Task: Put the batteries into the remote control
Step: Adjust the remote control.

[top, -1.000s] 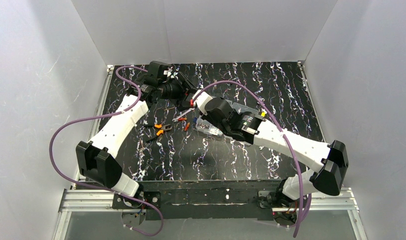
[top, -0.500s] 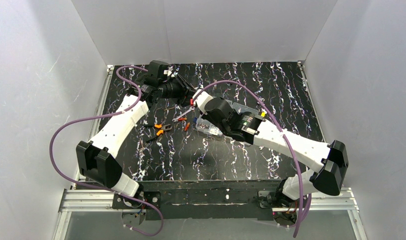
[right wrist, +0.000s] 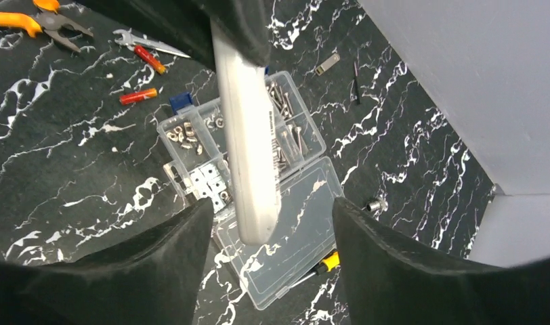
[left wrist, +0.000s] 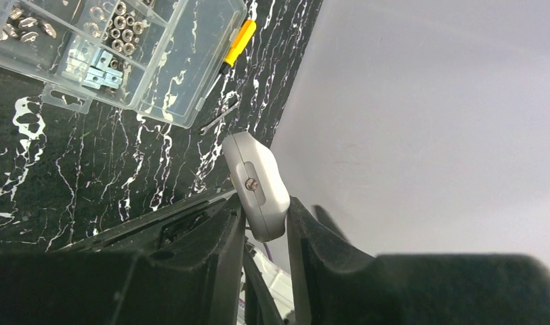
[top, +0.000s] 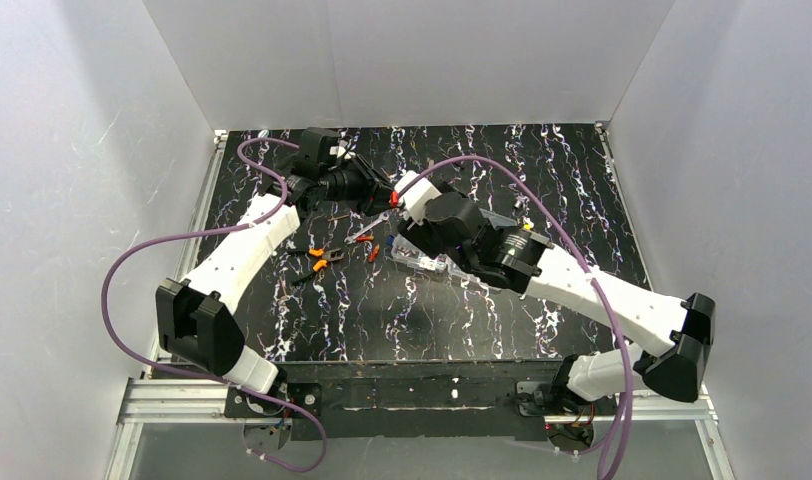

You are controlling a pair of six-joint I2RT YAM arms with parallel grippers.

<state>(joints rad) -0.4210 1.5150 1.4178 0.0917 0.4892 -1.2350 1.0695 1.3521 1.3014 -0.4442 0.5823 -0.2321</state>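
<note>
The slim white remote control (left wrist: 255,186) is pinched at its end between the black fingers of my left gripper (left wrist: 265,223), a small screw showing on its narrow face. It is held up in the air over the table. In the right wrist view the remote control (right wrist: 248,135) hangs down between the spread fingers of my right gripper (right wrist: 272,223), which is open and touches neither side of it. From above, the left gripper (top: 380,190) and right gripper (top: 407,200) meet nose to nose at the table's middle back. Two small red-orange cylinders (right wrist: 138,96) lie on the table; I cannot tell whether they are batteries.
A clear compartment box (right wrist: 306,203) of screws, lid open, lies under the grippers, also in the left wrist view (left wrist: 191,61). A yellow-handled screwdriver (left wrist: 238,40) lies beside it. Orange pliers (right wrist: 42,17) and a small wrench (right wrist: 150,44) lie to the left. White walls enclose the table.
My left gripper has closed on the remote control. My right gripper has opened and let it go, and the right arm's elbow has swung out to the right.
</note>
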